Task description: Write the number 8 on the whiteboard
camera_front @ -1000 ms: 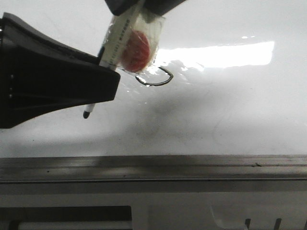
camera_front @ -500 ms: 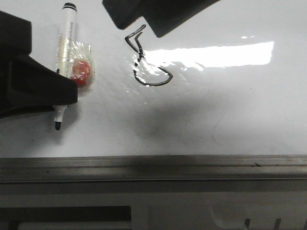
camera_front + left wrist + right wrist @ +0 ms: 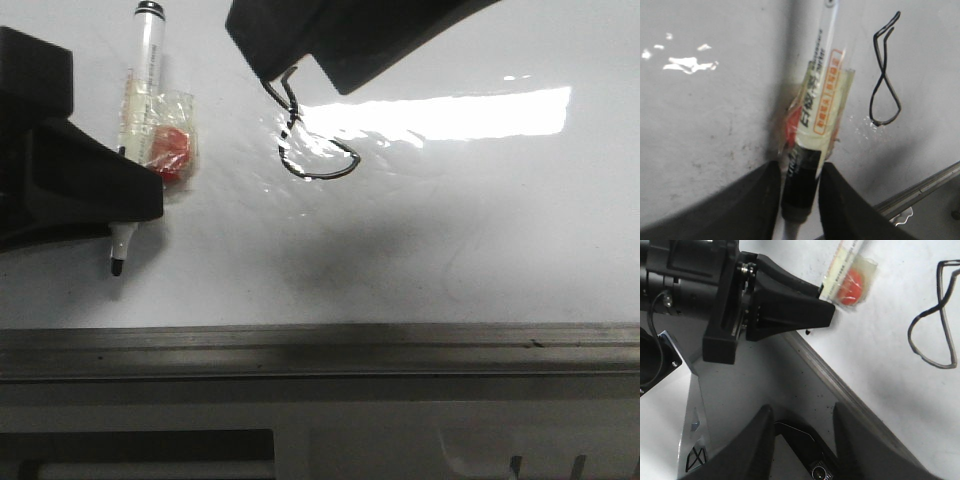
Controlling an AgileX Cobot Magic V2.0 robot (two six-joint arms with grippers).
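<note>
The number 8 [image 3: 315,150] is a thin black line with an angular hook above a rounded loop, on the glossy whiteboard [image 3: 450,230]. My left gripper [image 3: 135,195] is shut on a white marker [image 3: 143,80], left of the 8, with its black tip [image 3: 117,265] pointing down near the board. A red piece [image 3: 172,150] is taped to the marker. The left wrist view shows the marker [image 3: 815,125] between my fingers [image 3: 752,205] and the 8 [image 3: 885,75] beside it. My right gripper [image 3: 295,60] hangs over the top of the 8; its wrist view [image 3: 802,440] shows it open and empty.
A grey metal frame strip [image 3: 320,350] edges the board at the near side. Bright glare [image 3: 460,110] lies right of the 8. The right wrist view shows my left gripper [image 3: 785,305], the frame strip [image 3: 840,385] and the grey robot base [image 3: 730,390].
My left gripper carried the marker left, away from the 8, uncovering the drawing, then dropped slightly. My right gripper lowered a little over the top of the 8.
</note>
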